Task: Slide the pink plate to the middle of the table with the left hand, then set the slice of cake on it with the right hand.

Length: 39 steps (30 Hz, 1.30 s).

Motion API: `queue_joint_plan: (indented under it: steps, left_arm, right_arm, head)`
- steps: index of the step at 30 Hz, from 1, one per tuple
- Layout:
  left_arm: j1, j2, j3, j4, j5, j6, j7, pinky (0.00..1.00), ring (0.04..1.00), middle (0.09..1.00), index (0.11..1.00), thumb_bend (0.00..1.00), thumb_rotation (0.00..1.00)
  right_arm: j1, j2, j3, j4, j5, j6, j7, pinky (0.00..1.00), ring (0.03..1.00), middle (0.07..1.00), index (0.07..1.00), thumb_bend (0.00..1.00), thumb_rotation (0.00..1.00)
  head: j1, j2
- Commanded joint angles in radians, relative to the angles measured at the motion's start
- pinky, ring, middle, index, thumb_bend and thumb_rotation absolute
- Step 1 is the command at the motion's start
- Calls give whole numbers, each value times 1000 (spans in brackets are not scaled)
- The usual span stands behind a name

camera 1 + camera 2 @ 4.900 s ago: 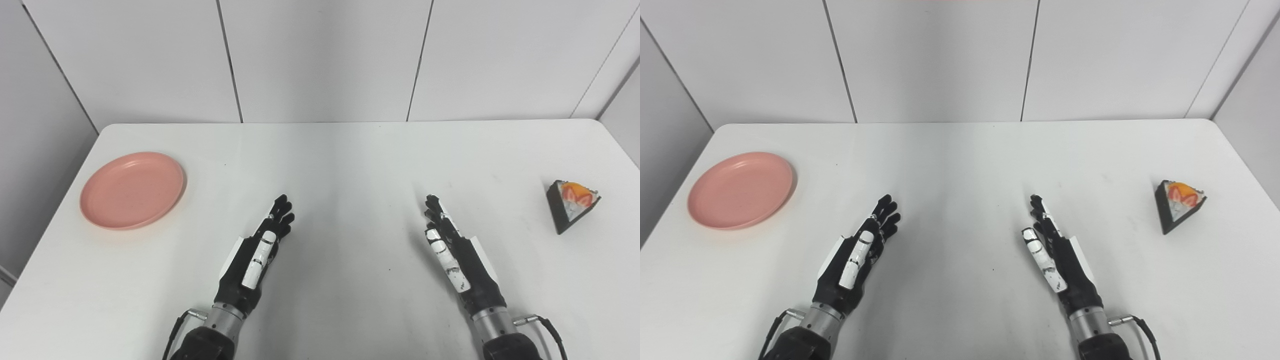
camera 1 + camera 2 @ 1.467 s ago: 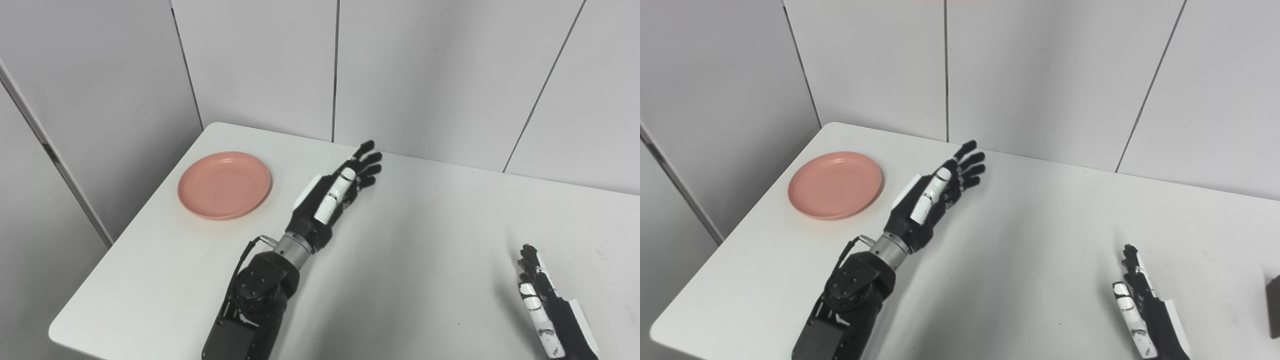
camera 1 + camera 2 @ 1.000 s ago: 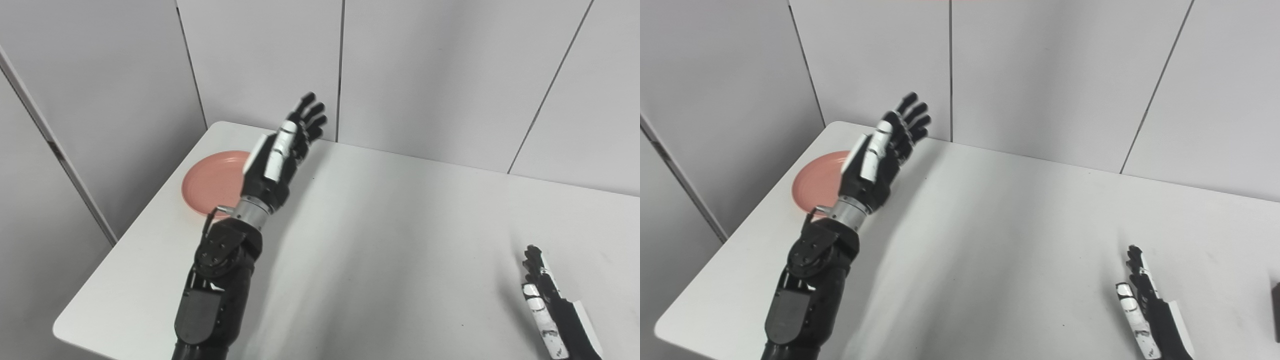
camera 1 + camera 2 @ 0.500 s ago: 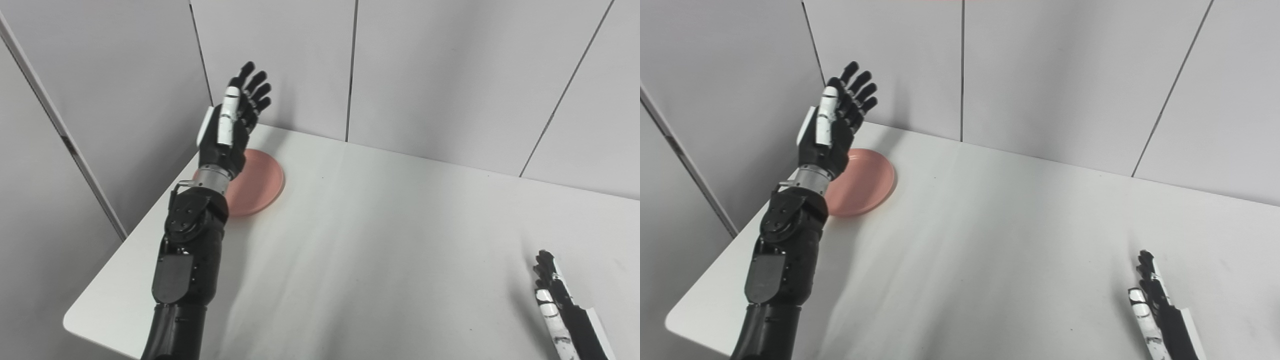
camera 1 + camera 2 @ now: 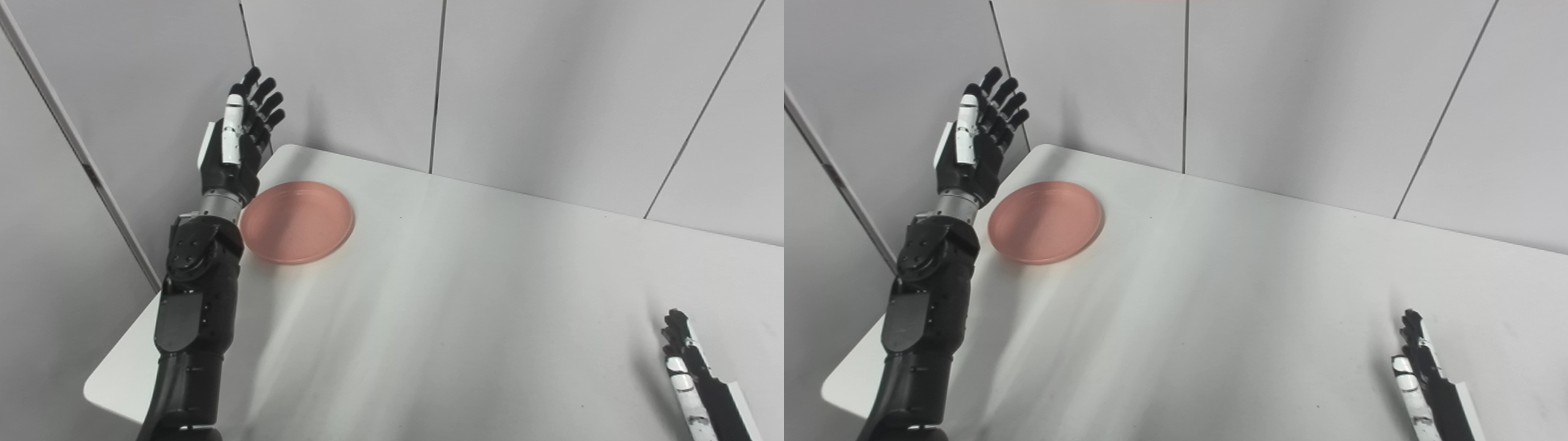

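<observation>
Bright, even indoor light from overhead; both views sharp, without glare. Soft grey shadows of the raised left arm (image 5: 196, 294) streak across the white worktop (image 5: 465, 294), which is dimmer near the wall

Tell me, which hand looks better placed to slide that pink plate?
The left hand: raised and open beside the pink plate. The right hand lies far across the table.

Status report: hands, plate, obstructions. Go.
Left robot hand open, raised beside pink plate, not touching. Right robot hand open, low. Plate near table corner. Cake out of view. Nothing in the way.
</observation>
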Motion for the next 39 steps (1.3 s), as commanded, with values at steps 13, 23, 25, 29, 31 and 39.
queue_joint_plan:
  steps: [13,23,25,29,31,39]
  left_arm:
    - [-33,82,61,91,-52,-61,-10,946,947,954,958,363,1000]
    - [-27,92,82,148,-84,-61,-13,930,937,951,952,357,1000]
    - [-27,95,80,158,-88,-60,-13,930,936,953,955,357,1000]
    - [-32,98,81,185,-91,-61,-9,919,931,951,952,351,1000]
    - [-34,99,82,205,-92,-62,-10,920,937,953,954,351,1000]
    - [-41,114,67,305,-76,-86,-26,943,958,963,962,369,1000]
  right_arm:
    - [54,-11,-6,3,22,19,5,1000,998,1000,999,167,1000]
    - [64,-12,-11,-20,34,51,6,1000,1000,1000,1000,169,1000]
    - [65,-11,-12,-25,38,52,8,1000,1000,1000,1000,158,1000]
    - [68,-12,-12,-32,38,53,8,1000,1000,1000,1000,150,1000]
    - [68,-12,-12,-32,41,52,10,1000,1000,1000,1000,162,1000]
    - [73,-13,-13,-53,48,72,13,1000,1000,1000,1000,185,1000]
  head:
    - [16,6]
    - [24,15]
    - [27,19]
    - [30,24]
    - [30,26]
    - [35,34]
